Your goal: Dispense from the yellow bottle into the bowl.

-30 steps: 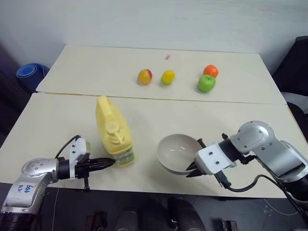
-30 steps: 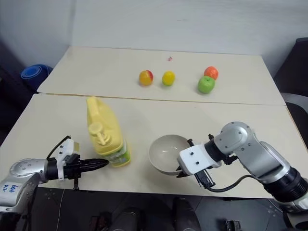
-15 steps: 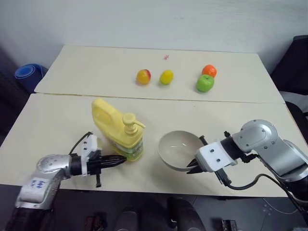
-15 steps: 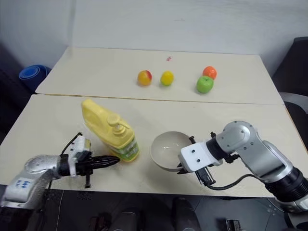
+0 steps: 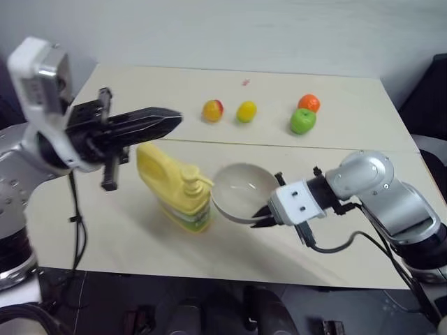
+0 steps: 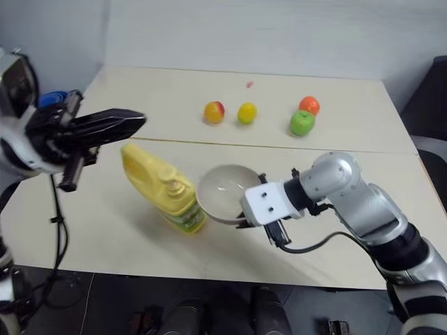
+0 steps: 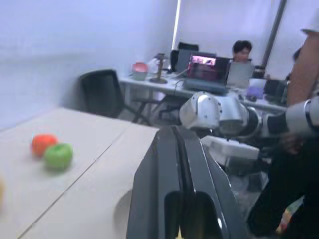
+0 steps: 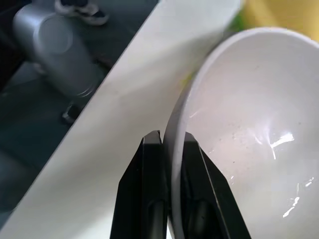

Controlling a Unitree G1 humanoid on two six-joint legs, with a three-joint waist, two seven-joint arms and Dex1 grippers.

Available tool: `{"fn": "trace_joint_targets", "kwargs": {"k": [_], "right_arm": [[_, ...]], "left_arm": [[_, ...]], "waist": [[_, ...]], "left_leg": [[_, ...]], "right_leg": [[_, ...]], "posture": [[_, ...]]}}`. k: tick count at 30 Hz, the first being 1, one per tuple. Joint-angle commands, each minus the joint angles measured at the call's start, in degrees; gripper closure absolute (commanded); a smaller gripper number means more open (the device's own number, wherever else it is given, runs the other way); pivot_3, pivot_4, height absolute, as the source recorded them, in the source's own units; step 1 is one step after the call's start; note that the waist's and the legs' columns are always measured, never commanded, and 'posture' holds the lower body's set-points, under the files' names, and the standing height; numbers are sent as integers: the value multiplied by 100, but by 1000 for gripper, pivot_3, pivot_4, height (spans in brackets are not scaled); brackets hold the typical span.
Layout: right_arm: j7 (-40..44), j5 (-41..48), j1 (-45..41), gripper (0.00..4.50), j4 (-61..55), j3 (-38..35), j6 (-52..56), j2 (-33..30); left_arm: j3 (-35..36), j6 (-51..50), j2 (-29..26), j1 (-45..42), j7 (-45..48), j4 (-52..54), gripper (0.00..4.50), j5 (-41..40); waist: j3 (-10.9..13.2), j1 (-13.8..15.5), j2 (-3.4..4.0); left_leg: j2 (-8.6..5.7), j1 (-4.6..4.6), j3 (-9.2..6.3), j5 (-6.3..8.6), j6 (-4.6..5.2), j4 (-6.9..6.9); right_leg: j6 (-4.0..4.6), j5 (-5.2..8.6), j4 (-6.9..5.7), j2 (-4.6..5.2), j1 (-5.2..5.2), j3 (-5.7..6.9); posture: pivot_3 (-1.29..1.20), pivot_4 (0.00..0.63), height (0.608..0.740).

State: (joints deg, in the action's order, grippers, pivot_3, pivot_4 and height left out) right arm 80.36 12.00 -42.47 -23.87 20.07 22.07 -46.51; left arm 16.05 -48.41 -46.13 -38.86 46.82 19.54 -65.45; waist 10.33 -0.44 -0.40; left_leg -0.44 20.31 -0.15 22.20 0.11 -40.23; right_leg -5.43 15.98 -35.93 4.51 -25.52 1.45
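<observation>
The right gripper pinches the bowl by its rim beside the bottle to catch liquid, while the left gripper, fingers closed on nothing, hovers above the pump.

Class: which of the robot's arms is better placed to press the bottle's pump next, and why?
Left, probably. Its shut tool hangs free above the bottle, near the pump. The right tool is shut on the bowl rim, holding it beside the bottle.

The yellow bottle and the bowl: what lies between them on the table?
Nothing lies between them. In the left eye view the yellow bottle's pump top reaches the rim of the bowl, which the right gripper holds by its rim.
</observation>
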Motion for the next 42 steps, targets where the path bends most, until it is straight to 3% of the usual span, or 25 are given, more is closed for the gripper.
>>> {"fn": "trace_joint_targets", "kwargs": {"k": [1,5,19,31,37,42], "right_arm": [[-59,143,-187,4500,-242,-101,215,37],[-23,253,-237,4500,-511,-181,410,-86],[135,736,-112,4500,-1346,-352,844,-713],[-50,823,-293,4500,-1325,-192,908,-529],[14,1007,-426,4500,-1320,-109,1065,-355],[32,1081,-423,4500,-1342,-91,1119,-372]], "left_arm": [[-349,223,163,-28,-33,31,4480,417],[-577,57,332,-15,11,124,4480,369],[-801,-193,-160,458,402,260,4480,784],[-1506,204,-350,836,536,308,4480,1848],[-1740,469,-145,969,271,305,4480,2263],[-1781,550,-91,1311,172,426,4480,2335]], "waist": [[0,-51,0],[0,-116,0],[0,-104,0],[-4,-111,6],[-25,-96,26],[-42,-96,28]], "left_leg": [[0,-4,-1,0,0,2],[2,-4,-9,-2,-4,1],[1,-4,-17,-3,-6,1],[0,-16,-11,-3,-6,1],[0,-33,-7,-4,-6,0],[6,-126,-9,-3,-5,34]], "right_leg": [[0,0,-1,-3,-1,2],[0,0,-3,-2,-1,-4],[1,0,-3,4,0,-20],[2,1,0,4,5,-29],[3,2,-1,4,17,-36],[9,5,31,3,110,-36]], "posture": [[0,150,740],[0,150,740],[0,150,740],[0,150,740],[0,150,740],[0,150,740]]}}
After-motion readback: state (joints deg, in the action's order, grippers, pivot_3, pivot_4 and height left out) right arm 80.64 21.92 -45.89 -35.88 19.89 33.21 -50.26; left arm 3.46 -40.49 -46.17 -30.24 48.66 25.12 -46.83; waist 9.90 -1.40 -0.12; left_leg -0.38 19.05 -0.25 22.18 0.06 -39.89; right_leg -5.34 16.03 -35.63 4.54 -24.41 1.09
